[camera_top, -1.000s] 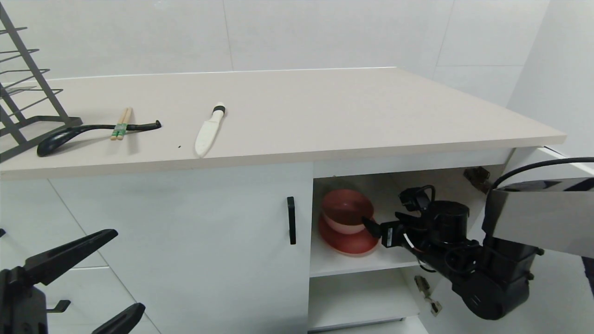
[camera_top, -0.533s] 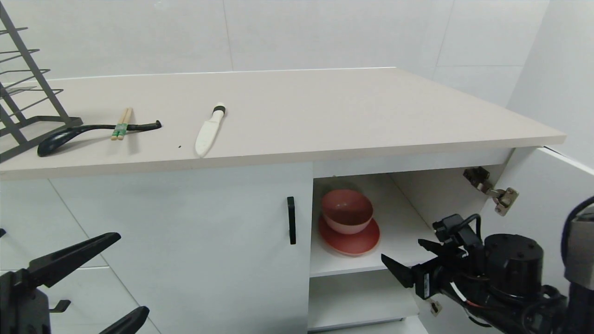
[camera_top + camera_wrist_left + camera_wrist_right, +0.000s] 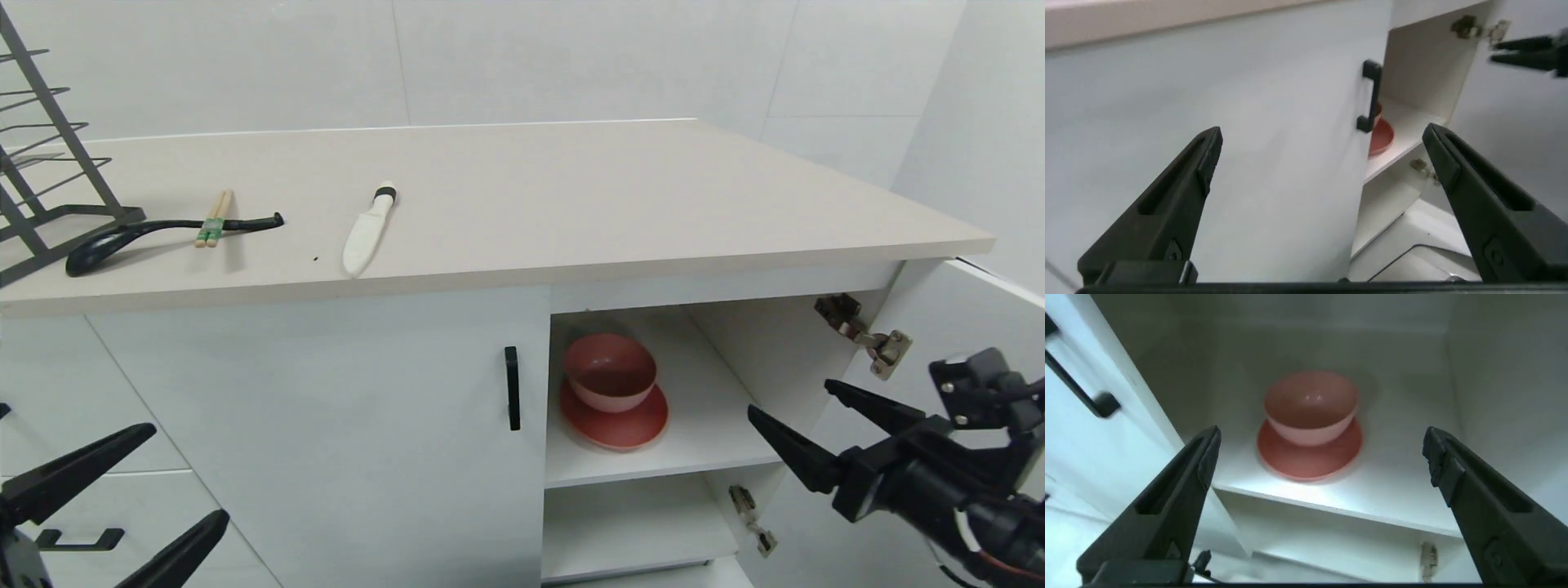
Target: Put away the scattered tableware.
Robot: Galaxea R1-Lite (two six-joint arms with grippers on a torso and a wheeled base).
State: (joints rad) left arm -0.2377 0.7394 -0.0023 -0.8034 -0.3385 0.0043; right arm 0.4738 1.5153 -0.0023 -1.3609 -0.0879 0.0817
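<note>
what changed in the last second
The right gripper pulled back out of the cabinet, away from the pink bowl, fingers open and empty. The left gripper sank slightly. The bowl on its red plate, the knife, chopsticks and black spoon stayed put.

Bowl (image 3: 610, 371) on plate (image 3: 622, 426) on cupboard shelf (image 3: 714, 429); chopsticks (image 3: 214, 218) across ladle (image 3: 122, 235), knife (image 3: 366, 233) right, on counter (image 3: 571, 196).

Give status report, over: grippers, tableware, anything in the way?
Both open, empty: left gripper, right gripper. On cabinet shelf: bowl on plate; on counter: ladle, chopsticks, knife. Beside right gripper: open door.
</note>
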